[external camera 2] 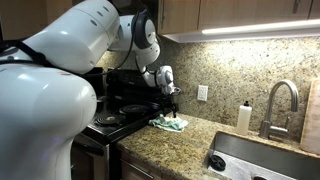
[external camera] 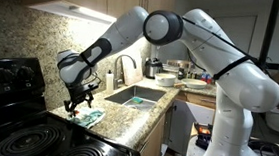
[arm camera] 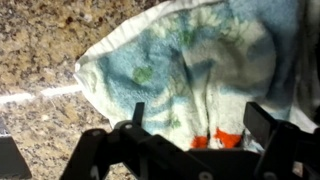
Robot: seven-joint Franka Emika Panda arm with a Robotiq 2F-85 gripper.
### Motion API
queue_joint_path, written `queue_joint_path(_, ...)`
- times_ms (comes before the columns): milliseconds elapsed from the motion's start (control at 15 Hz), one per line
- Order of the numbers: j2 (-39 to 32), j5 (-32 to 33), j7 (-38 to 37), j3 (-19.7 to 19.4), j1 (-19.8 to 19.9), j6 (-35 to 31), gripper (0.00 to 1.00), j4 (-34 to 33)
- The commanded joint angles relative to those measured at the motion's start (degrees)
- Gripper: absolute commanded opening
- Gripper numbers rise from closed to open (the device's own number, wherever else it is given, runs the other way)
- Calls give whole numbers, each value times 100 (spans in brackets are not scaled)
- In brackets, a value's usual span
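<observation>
Tool (arm camera: 200, 112) open above towel (arm camera: 190, 60), its length spanning both fingers (arm camera: 138, 112).

An exterior view stands low beside the stove (external camera: 19, 139) and faces along the surface (external camera: 126, 117) toward the sink (external camera: 138, 95), at middle distance; an exterior view from behind the arm (external camera 2: 45, 95) faces the backsplash (external camera 2: 240, 70) across the same surface. The wrist view looks down, very near, on the cloth (arm camera: 190, 70), with the jaws along its bottom edge. All three views share the cloth at the stove-side end of the surface.
</observation>
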State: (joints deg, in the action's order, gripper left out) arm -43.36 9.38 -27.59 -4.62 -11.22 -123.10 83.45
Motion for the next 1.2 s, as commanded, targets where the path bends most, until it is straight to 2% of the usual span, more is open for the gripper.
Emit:
queue_joint_path(0, -162, -114, 326, 56, 155, -205, 100, 14)
queue_joint_path(67, -124, -44, 77, -39, 33, -82, 100, -20)
queue_joint_path(467, -191, -35, 21, -71, 2, -101, 100, -23)
queue_joint_path(1000, -451, -147, 184, 30, 80, -445, 100, -44)
queue_joint_path(1067, -448, -77, 170, -10, 45, -587, 75, -3)
queue_joint_path(1133, -455, -47, 177, -31, 27, -644, 74, 4)
